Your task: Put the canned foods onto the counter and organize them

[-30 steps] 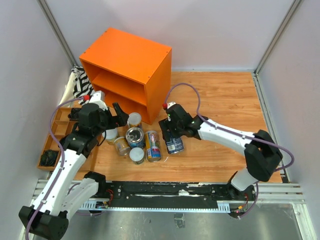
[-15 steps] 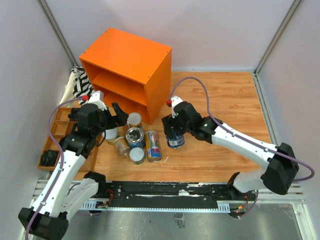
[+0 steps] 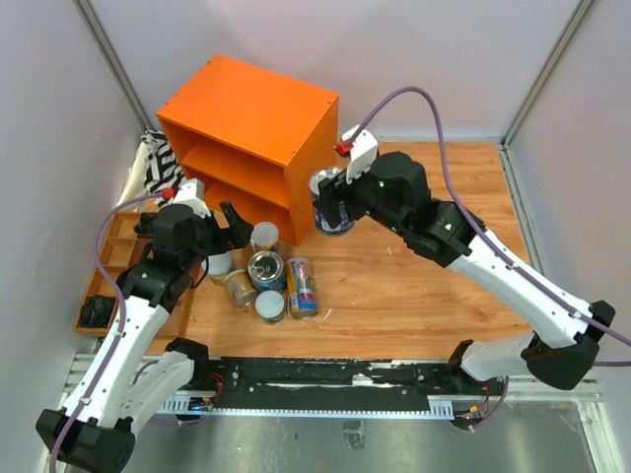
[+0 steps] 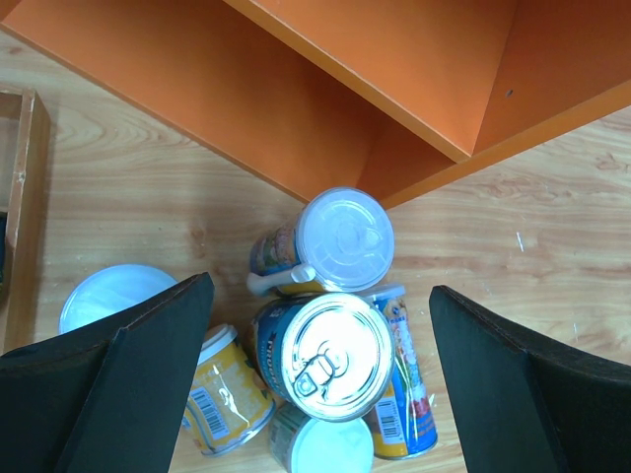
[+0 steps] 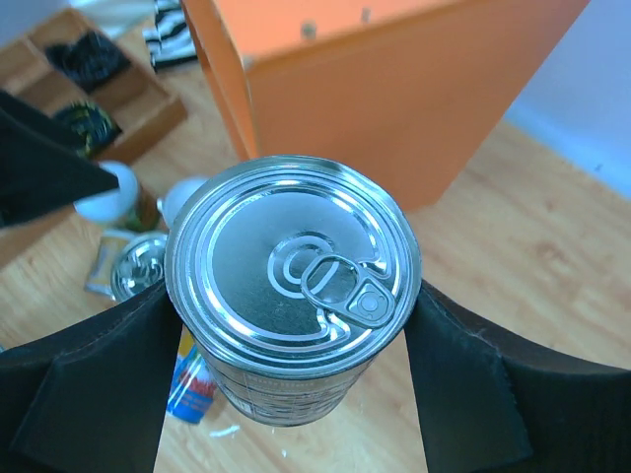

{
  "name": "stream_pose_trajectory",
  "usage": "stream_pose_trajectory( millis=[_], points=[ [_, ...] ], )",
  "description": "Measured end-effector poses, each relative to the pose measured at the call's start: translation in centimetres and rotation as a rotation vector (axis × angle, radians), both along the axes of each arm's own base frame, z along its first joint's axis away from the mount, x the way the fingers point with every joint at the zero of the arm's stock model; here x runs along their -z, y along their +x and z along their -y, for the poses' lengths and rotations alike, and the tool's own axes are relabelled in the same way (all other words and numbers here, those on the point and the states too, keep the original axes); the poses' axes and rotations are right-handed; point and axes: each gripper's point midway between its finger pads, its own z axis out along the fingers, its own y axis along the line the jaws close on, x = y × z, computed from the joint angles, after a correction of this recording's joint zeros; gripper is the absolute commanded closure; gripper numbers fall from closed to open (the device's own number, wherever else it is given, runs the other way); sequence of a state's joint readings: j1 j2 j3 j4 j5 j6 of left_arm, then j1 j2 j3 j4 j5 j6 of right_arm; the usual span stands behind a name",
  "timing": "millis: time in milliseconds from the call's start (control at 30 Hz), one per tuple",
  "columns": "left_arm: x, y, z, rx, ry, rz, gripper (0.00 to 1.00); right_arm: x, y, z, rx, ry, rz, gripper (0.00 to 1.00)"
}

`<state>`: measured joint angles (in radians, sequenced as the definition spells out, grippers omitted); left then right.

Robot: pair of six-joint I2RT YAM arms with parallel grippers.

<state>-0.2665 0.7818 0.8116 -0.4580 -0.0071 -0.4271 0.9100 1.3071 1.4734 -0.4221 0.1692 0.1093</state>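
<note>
The orange counter (image 3: 251, 128) stands at the back left. My right gripper (image 3: 335, 200) is shut on a wide blue can with a silver top (image 3: 327, 212) and holds it in the air by the counter's right side; the right wrist view shows the can (image 5: 293, 286) between the fingers (image 5: 89, 394). My left gripper (image 3: 223, 236) is open and empty above a cluster of cans in front of the counter. The cluster holds a second wide blue can (image 4: 330, 357), a slim colourful can (image 4: 402, 404) lying down, and small yellowish white-lidded cans (image 4: 343, 236) (image 4: 229, 389).
A low brown tray (image 3: 108, 266) holding dark items lies along the left wall. A zebra-striped cloth (image 3: 158, 168) lies behind it beside the counter. Wooden tabletop (image 3: 444, 197) stretches to the right. Grey walls enclose the table.
My right gripper has lifted the wide blue can off the table and carried it back and up to the counter's right side. The left arm has not moved.
</note>
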Motion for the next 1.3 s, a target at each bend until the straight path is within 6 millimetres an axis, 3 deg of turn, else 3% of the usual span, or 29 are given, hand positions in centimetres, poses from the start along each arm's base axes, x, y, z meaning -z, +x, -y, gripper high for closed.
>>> stream_pose_trajectory(
  millis=[167, 433, 1033, 1300],
  points=[
    [0.0, 0.1, 0.0, 0.0, 0.001, -0.002, 0.04, -5.7, 0.3, 0.3, -0.009, 0.057, 0.118, 0.99],
    [0.2, 0.3, 0.1, 0.002, 0.001, -0.006, 0.04, -10.1, 1.3, -0.3, -0.019, 0.07, 0.234, 0.99],
    [-0.5, 0.5, 0.7, 0.03, -0.018, 0.019, 0.04, -13.9, 6.0, -5.6, -0.064, 0.094, 0.366, 0.99],
    [-1.0, 0.7, 1.1, 0.05, -0.029, 0.045, 0.04, -15.2, 10.7, -6.1, -0.026, 0.143, 0.379, 0.99]
  ],
)
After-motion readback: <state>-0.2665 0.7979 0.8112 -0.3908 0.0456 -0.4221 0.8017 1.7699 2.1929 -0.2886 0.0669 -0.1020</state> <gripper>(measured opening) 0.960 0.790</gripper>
